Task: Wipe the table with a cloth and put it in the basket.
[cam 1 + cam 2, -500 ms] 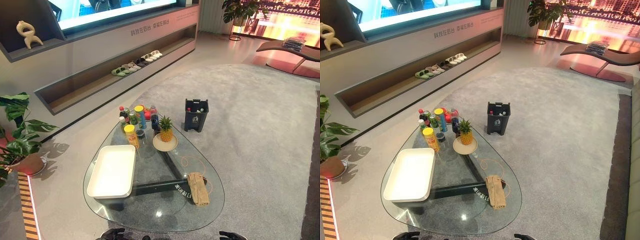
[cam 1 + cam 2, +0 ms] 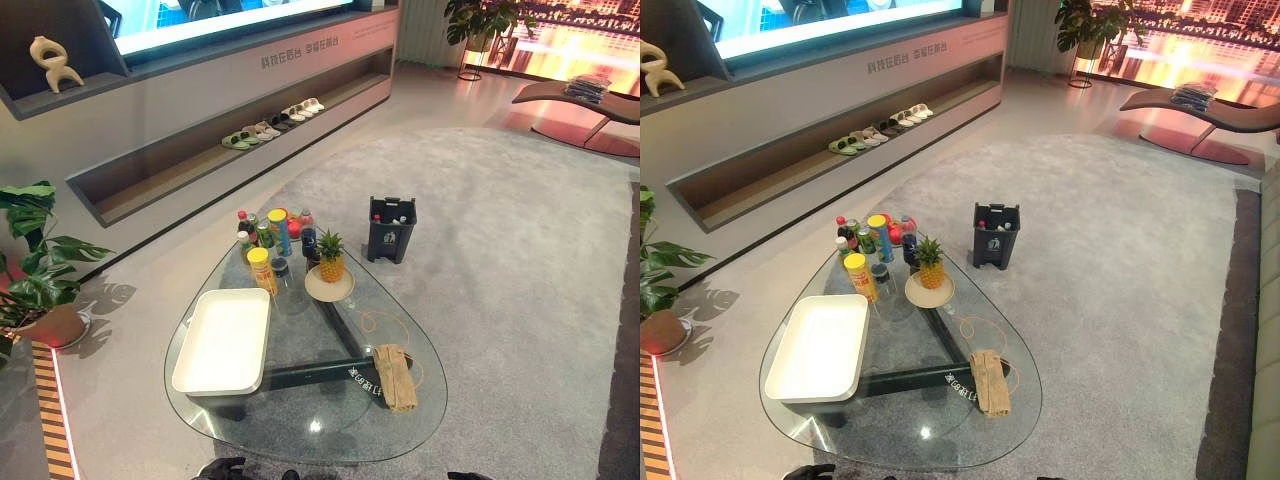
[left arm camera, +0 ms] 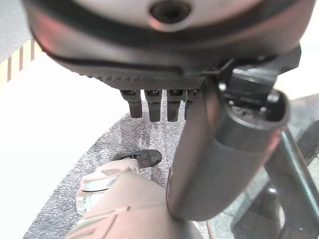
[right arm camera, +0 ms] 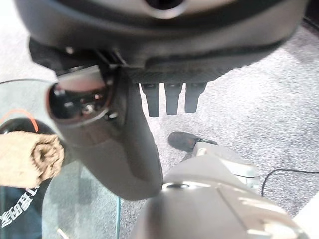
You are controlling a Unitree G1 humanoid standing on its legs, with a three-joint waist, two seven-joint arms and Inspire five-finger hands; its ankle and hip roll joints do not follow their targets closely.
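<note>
A folded tan cloth (image 2: pixel 396 376) lies on the rounded triangular glass table (image 2: pixel 320 440), near its right edge. The same cloth (image 4: pixel 27 158) shows in the right wrist view, off to the side of my right hand (image 4: pixel 172 102) and apart from it. That hand hangs low beside the table with its fingers straight and holds nothing. My left hand (image 3: pixel 152 105) hangs the same way on the other side, fingers straight and empty. A white rectangular basket (image 2: pixel 190 372) stands empty on the table's left half.
Several bottles and cans (image 2: pixel 268 238) crowd the table's far end, next to a pineapple on a plate (image 2: pixel 331 262). A thin orange cord (image 2: pixel 385 322) loops by the cloth. A dark bin (image 2: pixel 392 229) stands on the carpet beyond. A potted plant (image 2: pixel 40 270) is at the left.
The whole picture has shifted slightly, so the camera moved. The cloth, the basket and the other things on the table lie as before.
</note>
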